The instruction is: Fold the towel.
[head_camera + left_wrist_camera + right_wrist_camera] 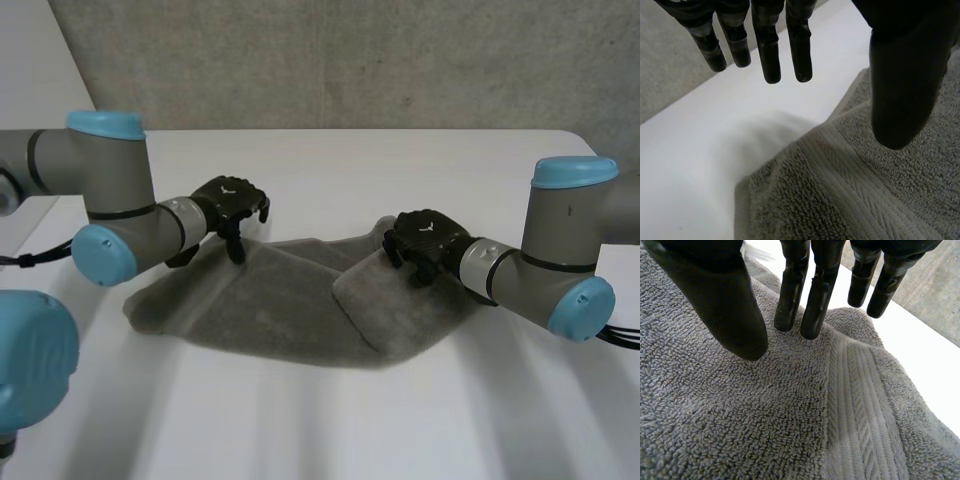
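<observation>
Over the towel (280,300), left robot hand (232,205) and right robot hand (425,240) hang uncurled, gripping nothing.

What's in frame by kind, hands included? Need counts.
towel: 1 (grey)
hands: 2 (black): left hand, right hand
total: 3

We see a smooth white tabletop (330,430), unevenly lit, its far right corner rounded. Behind it we face a rough grey concrete wall (350,60) running along the far edge.
</observation>
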Controlling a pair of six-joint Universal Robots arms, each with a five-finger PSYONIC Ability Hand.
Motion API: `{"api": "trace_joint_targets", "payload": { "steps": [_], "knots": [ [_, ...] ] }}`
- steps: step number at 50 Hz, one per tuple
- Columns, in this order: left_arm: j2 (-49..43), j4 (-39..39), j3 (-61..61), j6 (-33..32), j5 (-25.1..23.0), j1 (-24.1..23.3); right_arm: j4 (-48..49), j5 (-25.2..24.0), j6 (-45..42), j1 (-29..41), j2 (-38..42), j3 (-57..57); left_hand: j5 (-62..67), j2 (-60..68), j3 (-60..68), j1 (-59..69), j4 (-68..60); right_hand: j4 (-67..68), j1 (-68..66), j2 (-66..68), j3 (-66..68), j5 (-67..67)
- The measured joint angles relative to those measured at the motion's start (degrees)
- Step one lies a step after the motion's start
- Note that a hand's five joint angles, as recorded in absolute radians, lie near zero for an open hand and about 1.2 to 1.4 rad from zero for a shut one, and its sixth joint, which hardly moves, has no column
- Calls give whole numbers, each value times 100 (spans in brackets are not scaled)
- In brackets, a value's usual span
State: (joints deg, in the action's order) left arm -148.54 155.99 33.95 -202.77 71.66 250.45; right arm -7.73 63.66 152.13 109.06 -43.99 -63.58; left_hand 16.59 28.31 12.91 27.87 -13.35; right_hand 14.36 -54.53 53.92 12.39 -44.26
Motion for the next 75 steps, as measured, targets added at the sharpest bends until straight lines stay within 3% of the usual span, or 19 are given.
{"api": "trace_joint_targets", "payload": {
  "steps": [8, 31, 40, 41, 42, 46, 55, 64, 70, 75],
  "knots": [
    [-546, -416, -637, -20, 16, 3, 5, -53, 0, 2, -6, -20, -1, 0, 0, 0, 0, 0, 2, 0, 0, 0],
    [-788, -423, -779, -49, 15, 13, 100, -87, 3, 1, 22, -77, 331, 81, 0, 190, 0, 0, 7, 0, 1, 6],
    [-787, -519, -793, -52, -4, 13, 132, -82, 8, 1, 24, -87, 1952, 1917, 0, 1838, 0, 0, 7, 0, 1, 6],
    [-766, -544, -796, -50, -7, 13, 132, -82, 9, 1, 20, -89, 2965, 2847, 0, 2716, 0, 0, 7, 0, 1, 6],
    [-755, -551, -795, -49, -7, 13, 132, -81, 9, 1, 19, -89, 3161, 3093, 0, 2959, 0, 0, 7, 0, 1, 6],
    [-518, -570, -689, -45, 2, -7, 133, -81, 9, 2, 1, -101, 4789, 4577, 0, 4417, 0, 0, 7, 0, 1, 6],
    [417, -260, 42, -42, -9, -126, 131, -82, 9, 1, -54, -148, 4832, 4610, 0, 4418, 0, 0, 7, 0, 1, 6],
    [673, -18, 527, -41, 12, -173, 203, -79, 13, -2, -232, -258, 4832, 4610, 0, 4418, 0, 0, -63, 71, 1, -45],
    [884, 133, 1008, -30, 45, -147, 386, -81, 17, -37, -602, -472, 4832, 4610, 0, 4418, 0, 0, -1912, 1936, 1, -1971],
    [1342, 357, 1704, 4, 119, -107, 458, -110, 3, -180, -976, -764, 4832, 4610, 0, 4418, 0, 0, -1994, 2051, 1, -2185]
  ]
}}
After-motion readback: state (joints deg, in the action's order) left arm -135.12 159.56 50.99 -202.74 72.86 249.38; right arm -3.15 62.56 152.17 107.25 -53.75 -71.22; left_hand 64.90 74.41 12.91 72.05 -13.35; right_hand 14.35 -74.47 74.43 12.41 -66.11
